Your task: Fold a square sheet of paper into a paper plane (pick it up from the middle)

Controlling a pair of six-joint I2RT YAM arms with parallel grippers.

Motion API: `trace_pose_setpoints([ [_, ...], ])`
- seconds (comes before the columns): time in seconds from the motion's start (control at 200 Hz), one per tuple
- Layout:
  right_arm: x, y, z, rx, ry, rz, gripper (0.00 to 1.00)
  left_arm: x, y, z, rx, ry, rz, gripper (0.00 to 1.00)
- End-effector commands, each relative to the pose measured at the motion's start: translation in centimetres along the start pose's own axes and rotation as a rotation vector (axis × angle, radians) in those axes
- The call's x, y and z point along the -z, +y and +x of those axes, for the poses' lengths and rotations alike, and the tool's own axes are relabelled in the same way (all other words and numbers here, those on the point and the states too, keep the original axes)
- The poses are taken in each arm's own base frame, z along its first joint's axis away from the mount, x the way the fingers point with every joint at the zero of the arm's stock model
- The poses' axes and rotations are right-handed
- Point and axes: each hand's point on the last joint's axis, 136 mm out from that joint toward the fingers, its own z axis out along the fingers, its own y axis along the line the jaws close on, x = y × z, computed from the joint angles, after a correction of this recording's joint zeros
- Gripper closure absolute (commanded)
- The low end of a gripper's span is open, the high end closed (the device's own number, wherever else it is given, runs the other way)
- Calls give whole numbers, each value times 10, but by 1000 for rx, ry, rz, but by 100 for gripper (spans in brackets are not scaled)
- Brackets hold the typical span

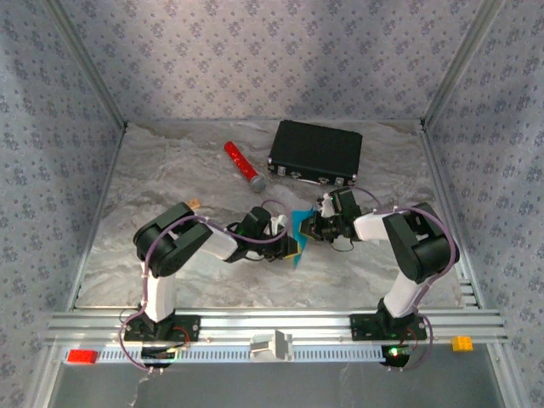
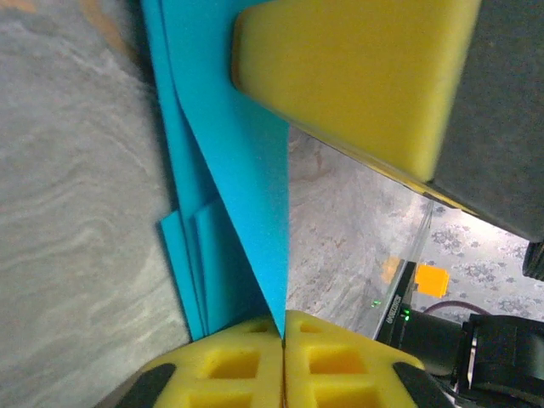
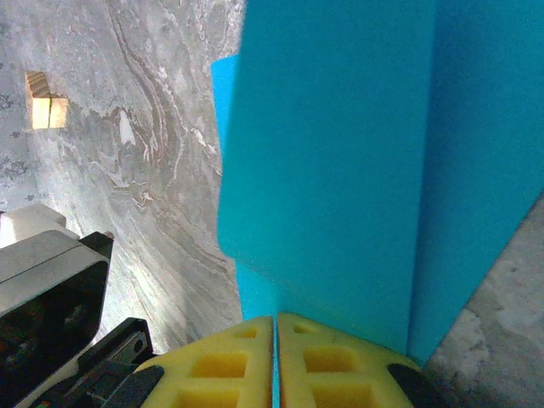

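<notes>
Two grippers hold the blue paper (image 1: 299,226) between them, over the middle of the table (image 1: 153,178). The left gripper (image 2: 283,327) pinches one edge and the right gripper (image 3: 274,323) pinches another. The paper looks light, thin and floppy, so it may bend or tear easily. Holding it by the thicker folded layers seems safest.

We see soft, even light from above in the top view, leaving only faint shadows on the marbled table (image 1: 255,285). In our wrist views the blue paper (image 3: 340,153) looks flat and saturated (matte, evenly lit), while the yellow pad (image 2: 357,76) nearest the lens is blurred at its edges.
</notes>
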Motion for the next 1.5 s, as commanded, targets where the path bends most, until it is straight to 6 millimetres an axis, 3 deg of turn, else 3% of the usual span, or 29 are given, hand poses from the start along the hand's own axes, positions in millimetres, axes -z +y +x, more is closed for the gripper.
trace_pose_setpoints([
  [0.0, -5, -38, 14, -56, 34, 144, 89, 9, 40, 11, 26, 29, -171, 87],
  [0.2, -4, -39, 14, -59, 37, 159, 90, 11, 38, 18, -9, 75, -191, 86],
  [0.435, -3, -41, 15, -61, 40, 174, 90, 9, 36, 24, -18, 101, -178, 97],
  [0.62, -3, -43, 16, -63, 42, 187, 90, 11, 35, 27, -28, 113, -179, 89],
  [0.755, -3, -44, 16, -66, 43, 191, 90, 14, 30, 32, -43, 130, -166, 89],
  [0.859, -2, -44, 15, -64, 39, 199, 90, 14, 23, 37, -65, 151, -141, 100],
  [1.029, -1, -47, 15, -67, 36, 215, 90, 15, 20, 44, -82, 187, -132, 100],
  [1.164, -1, -48, 16, -69, 37, 224, 90, 15, 16, 46, -86, 202, -111, 92],
  [1.339, 0, -50, 17, -71, 39, 234, 90, 14, 10, 50, -103, 225, -79, 97],
  [1.494, 0, -51, 16, -74, 40, 240, 90, 14, 6, 53, -115, 239, -66, 94],
])
